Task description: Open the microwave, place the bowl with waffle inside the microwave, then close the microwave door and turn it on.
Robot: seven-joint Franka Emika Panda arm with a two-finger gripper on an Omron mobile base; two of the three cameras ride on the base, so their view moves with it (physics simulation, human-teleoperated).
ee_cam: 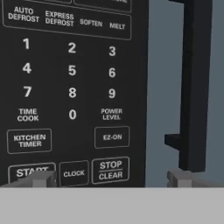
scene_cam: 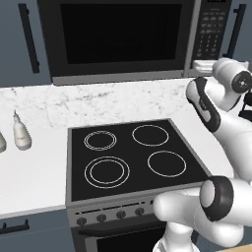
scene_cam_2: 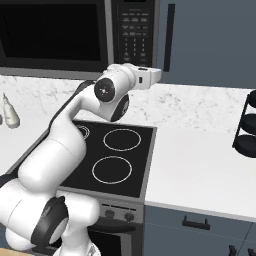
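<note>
Microwave (scene_cam: 118, 39) hangs above the stove (scene_cam: 133, 157) in the left base view, door shut, the arm's hand raised at its right-hand button panel (scene_cam: 211, 29). From the right base view, the hand sits just below and in front of that panel (scene_cam_2: 132, 35). Through the hand view, the pincer (ee_cam: 109, 178) stands apart facing the keypad close up, its left fingertip (ee_cam: 41, 178) over the START key (ee_cam: 30, 171), a black cabinet handle (ee_cam: 192, 87) just to the right.

place: home kitchen | cooking: black stovetop (scene_cam: 133, 157) with four ring burners, knobs along its front | above it: microwave (scene_cam: 123, 37) with button panel (ee_cam: 70, 92) | surfaces: white marble counter (scene_cam_2: 200, 170) and backsplash | storage: blue-grey cabinets (scene_cam_2: 210, 40) with black handles | extras: bottle (scene_cam: 20, 132) on counter
</note>
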